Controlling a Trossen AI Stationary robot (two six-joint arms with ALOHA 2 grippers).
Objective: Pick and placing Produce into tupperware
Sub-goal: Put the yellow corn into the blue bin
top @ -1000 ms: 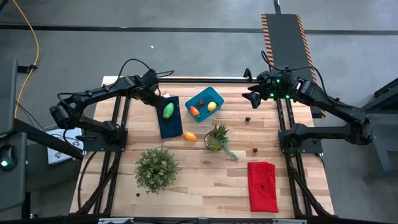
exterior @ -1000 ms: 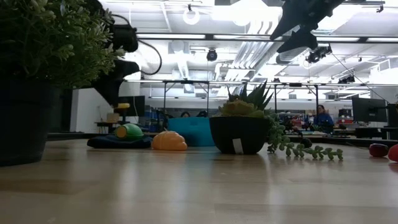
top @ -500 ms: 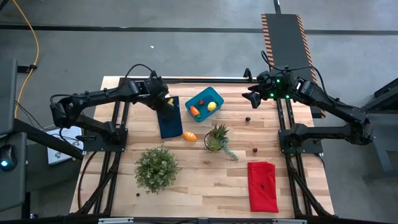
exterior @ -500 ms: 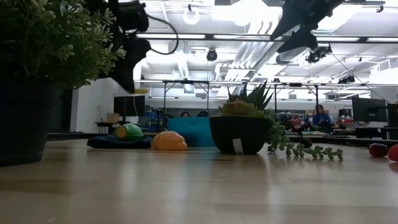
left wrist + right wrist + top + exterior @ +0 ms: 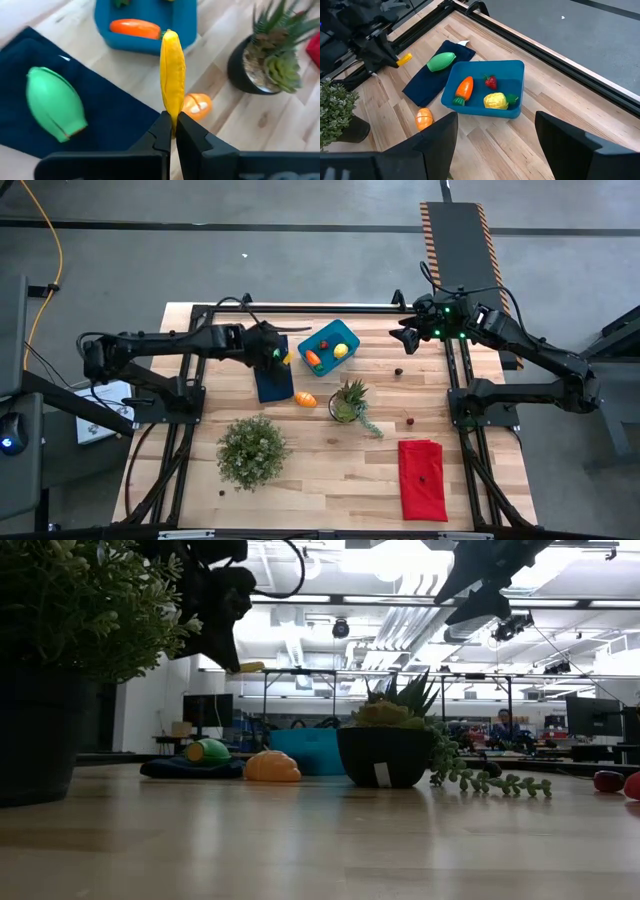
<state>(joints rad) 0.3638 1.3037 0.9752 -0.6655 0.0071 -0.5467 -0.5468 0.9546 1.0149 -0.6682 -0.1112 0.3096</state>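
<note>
We see the left pincer [image 5: 172,131] clamped on a yellow banana [image 5: 172,75], held above the dark blue cloth [image 5: 272,378]; right pincer [image 5: 407,337] waits wide near the surface's far right corner.

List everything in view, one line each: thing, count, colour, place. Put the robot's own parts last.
tupperware: one, bright blue, far middle of the table.
carrot, lemon, strawberry: one each, orange, yellow, red, inside the tupperware.
green oval: one, green, on the dark blue cloth.
orange oval: one, orange, on the wood beside the cloth.
spiky plant: one, green, dark pot, table centre.
bushy plant: one, green, near left.
red cloth: one, red, near right.
left gripper: shut on a yellow piece, raised over the cloth.
right gripper: open, waiting over the far right of the table.
</note>
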